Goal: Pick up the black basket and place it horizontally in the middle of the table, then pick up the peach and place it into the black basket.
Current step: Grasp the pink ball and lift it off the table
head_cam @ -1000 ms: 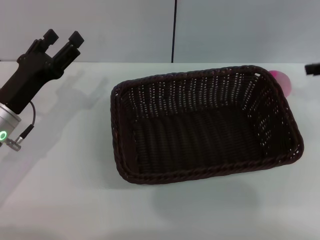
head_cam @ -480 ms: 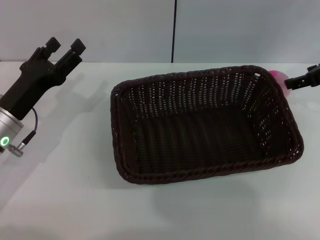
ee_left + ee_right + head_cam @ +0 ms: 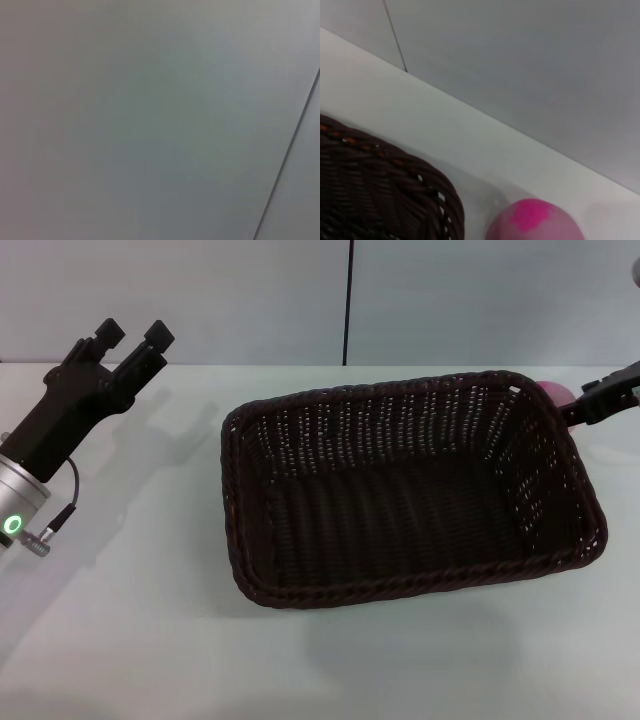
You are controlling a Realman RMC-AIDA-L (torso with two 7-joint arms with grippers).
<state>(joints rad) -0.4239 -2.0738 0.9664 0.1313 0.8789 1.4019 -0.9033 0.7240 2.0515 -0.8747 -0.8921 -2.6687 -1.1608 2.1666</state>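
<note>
The black basket (image 3: 400, 500) lies lengthwise across the middle of the white table (image 3: 140, 620), open side up and empty. The peach (image 3: 553, 392) sits on the table just behind the basket's far right corner, mostly hidden by the rim. In the right wrist view the peach (image 3: 535, 222) shows close by, next to the basket corner (image 3: 385, 200). My right gripper (image 3: 600, 400) reaches in from the right edge, right beside and slightly above the peach. My left gripper (image 3: 130, 340) is open and empty, raised over the table's far left.
A grey wall with a dark vertical seam (image 3: 349, 300) stands behind the table. The left wrist view shows only that wall. Bare tabletop lies left of and in front of the basket.
My right gripper has come in from the right edge toward the peach. My left arm has drifted slightly right. The basket and the peach have not moved.
</note>
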